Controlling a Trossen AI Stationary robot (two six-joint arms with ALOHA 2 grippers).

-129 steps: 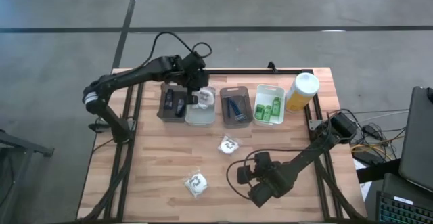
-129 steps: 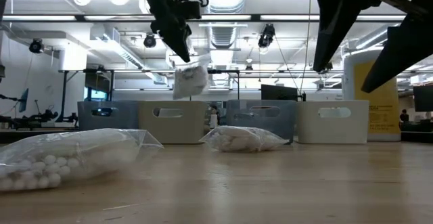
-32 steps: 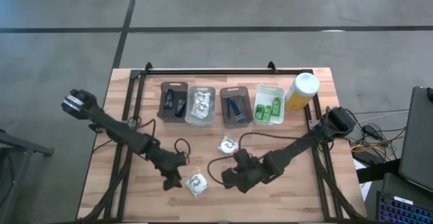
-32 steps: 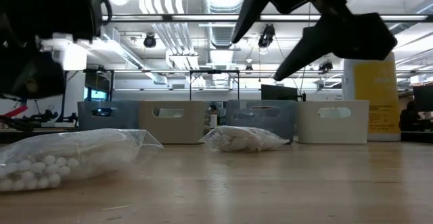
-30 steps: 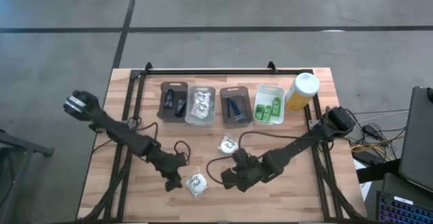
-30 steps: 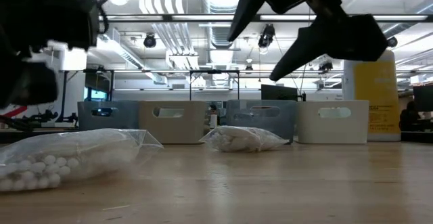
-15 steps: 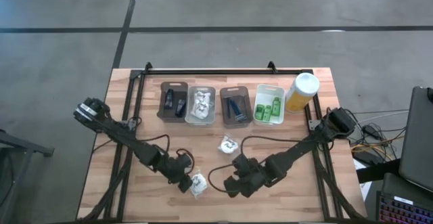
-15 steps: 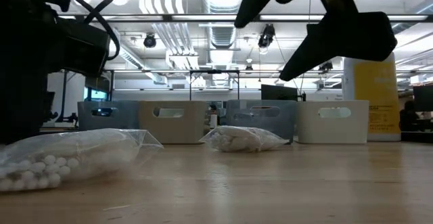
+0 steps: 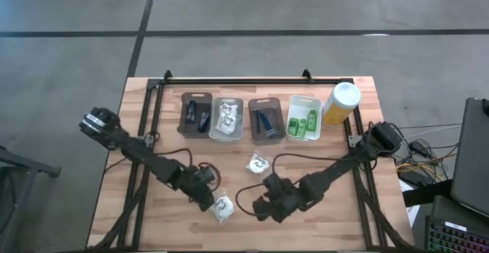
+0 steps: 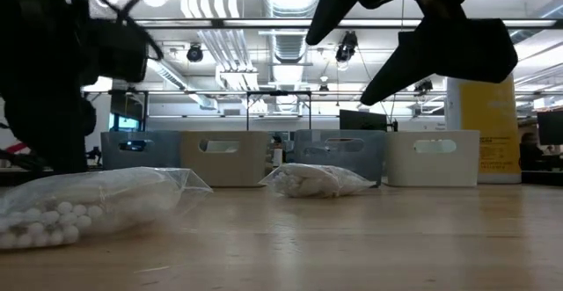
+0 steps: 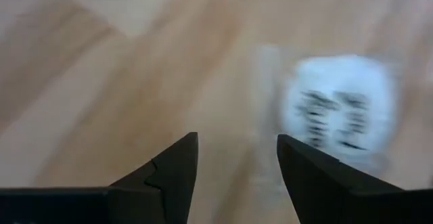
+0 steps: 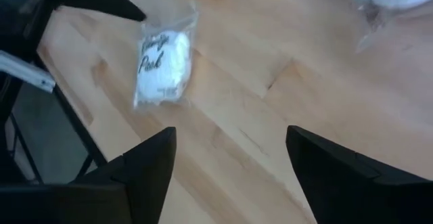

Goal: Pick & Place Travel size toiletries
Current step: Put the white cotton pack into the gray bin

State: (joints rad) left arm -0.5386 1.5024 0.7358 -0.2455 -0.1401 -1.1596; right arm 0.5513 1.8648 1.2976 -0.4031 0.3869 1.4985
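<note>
Looking down from the high view, four trays line the upper middle: dark tubes (image 9: 195,116) in the leftmost tray (image 9: 194,114), a white packet (image 9: 226,118) in the second, blue tubes (image 9: 267,120) in the third, green bottles (image 9: 304,122) in the fourth, beside a yellow bottle (image 9: 339,103). The left tool (image 9: 208,197) has slid closer to the lower packet (image 9: 223,206), fingers spread beside it. The right tool (image 9: 261,205), also spread, hovers nearby. Another packet (image 9: 258,163) lies mid-table (image 9: 336,222). The low view shows ceiling lights behind the trays.
</note>
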